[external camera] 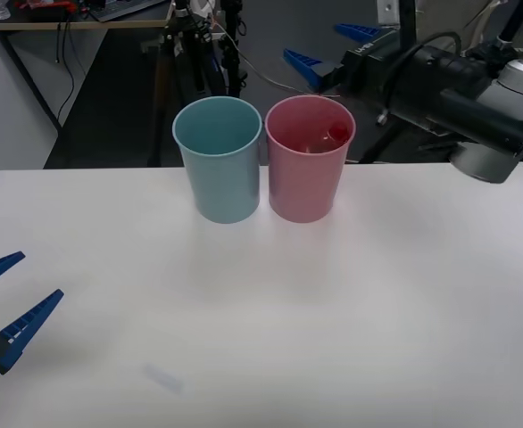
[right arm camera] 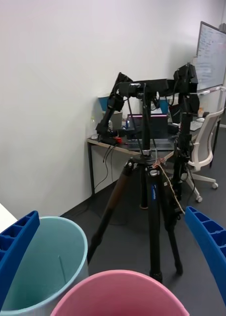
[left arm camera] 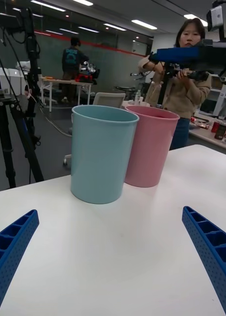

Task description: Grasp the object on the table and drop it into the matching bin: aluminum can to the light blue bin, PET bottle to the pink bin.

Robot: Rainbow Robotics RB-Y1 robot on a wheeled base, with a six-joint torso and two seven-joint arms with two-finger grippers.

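Inside the pink bin (external camera: 305, 183), at the far edge of the white table (external camera: 261, 312), the PET bottle (external camera: 331, 138) lies mostly hidden: from the front only its red cap and a hint of clear plastic show below the rim, and its label cannot be made out. The light blue bin (external camera: 219, 174) stands just beside the pink one, on its left, the two walls about touching.

The right gripper (external camera: 333, 52) hangs above and behind the pink bin, its blue fingers spread wide with nothing between them; much of the right arm is cut off at the frame's edge. Its wrist camera looks past both bin rims, pink (right arm camera: 118, 295) and pale blue (right arm camera: 49, 266), to a black tripod (right arm camera: 150, 197) standing on the floor beyond the table.

The left gripper (external camera: 3, 303) sits well above the table's left side, well apart from the bins, fingers parted and holding nothing. From its wrist camera both bins appear side on, their insides hidden, so the bottle cannot be seen
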